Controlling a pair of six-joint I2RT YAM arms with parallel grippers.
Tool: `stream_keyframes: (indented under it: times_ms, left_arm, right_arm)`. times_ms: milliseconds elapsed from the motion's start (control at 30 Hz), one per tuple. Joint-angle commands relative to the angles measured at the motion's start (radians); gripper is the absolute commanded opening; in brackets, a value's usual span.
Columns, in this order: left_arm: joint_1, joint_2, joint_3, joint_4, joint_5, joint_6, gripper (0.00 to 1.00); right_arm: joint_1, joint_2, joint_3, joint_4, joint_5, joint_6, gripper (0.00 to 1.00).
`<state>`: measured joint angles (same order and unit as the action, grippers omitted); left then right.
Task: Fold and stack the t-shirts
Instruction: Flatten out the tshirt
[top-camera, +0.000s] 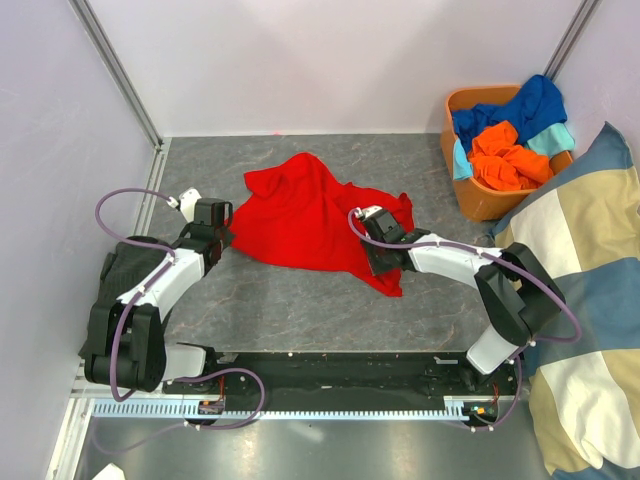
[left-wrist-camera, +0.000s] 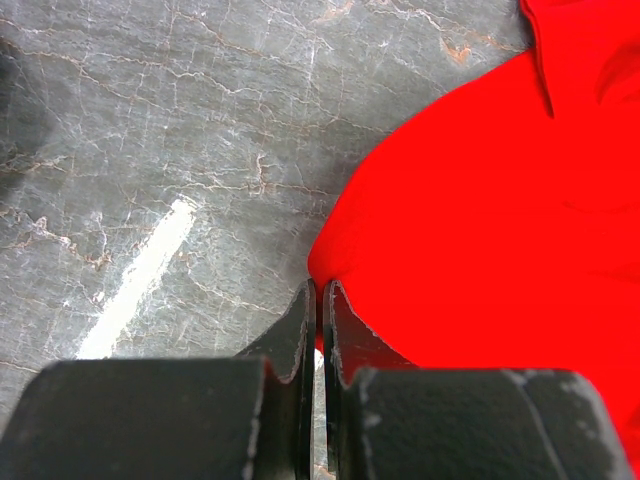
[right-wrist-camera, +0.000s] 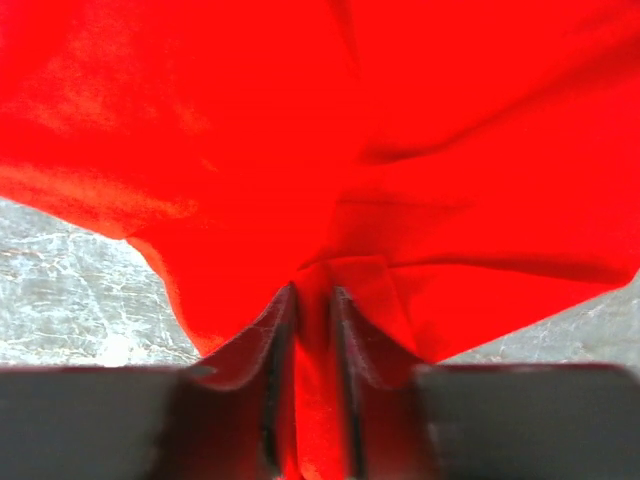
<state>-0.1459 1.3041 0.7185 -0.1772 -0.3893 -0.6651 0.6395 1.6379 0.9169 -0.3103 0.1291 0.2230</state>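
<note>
You're gripping to spread: the crumpled red fabric t-shirt lies in the middle of the grey marbled surface. The left gripper is pinched tight on its edge, and the right gripper is narrowed around a bunched fold. Next, lift and draw it flat, evenly.

Surface: grey marbled flat table. On it: crumpled red fabric t-shirt, mid-table, spread unevenly (one corner trails toward the near edge). Far right corner: orange oval plastic basket, cloth heaped inside.
</note>
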Motion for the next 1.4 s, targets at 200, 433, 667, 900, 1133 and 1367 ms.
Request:
stream_keyframes:
  times_ms: [200, 433, 667, 900, 1133, 1367]
  left_arm:
    - [0.003, -0.017, -0.001, 0.035, -0.014, 0.013, 0.02]
    - [0.003, -0.034, 0.006, 0.028, -0.011, 0.015, 0.02]
    - [0.003, -0.068, 0.025, 0.001, 0.0, 0.013, 0.02]
    - [0.008, -0.166, 0.088, -0.054, -0.028, 0.038, 0.02]
    - [0.009, -0.204, 0.125, -0.091, -0.029, 0.053, 0.02]
    - [0.011, -0.204, 0.11, -0.099, -0.04, 0.059, 0.02]
  right_arm:
    - [0.003, -0.048, -0.027, 0.005, 0.092, 0.045, 0.0]
    - [0.003, -0.338, -0.046, -0.045, 0.305, 0.139, 0.0]
    - [0.003, -0.515, -0.026, -0.147, 0.437, 0.197, 0.0]
    - [0.003, -0.653, -0.01, -0.182, 0.535, 0.231, 0.0]
    - [0.003, -0.648, 0.022, -0.23, 0.491, 0.233, 0.0]
    - [0.003, -0.511, -0.032, -0.178, 0.232, 0.253, 0.0]
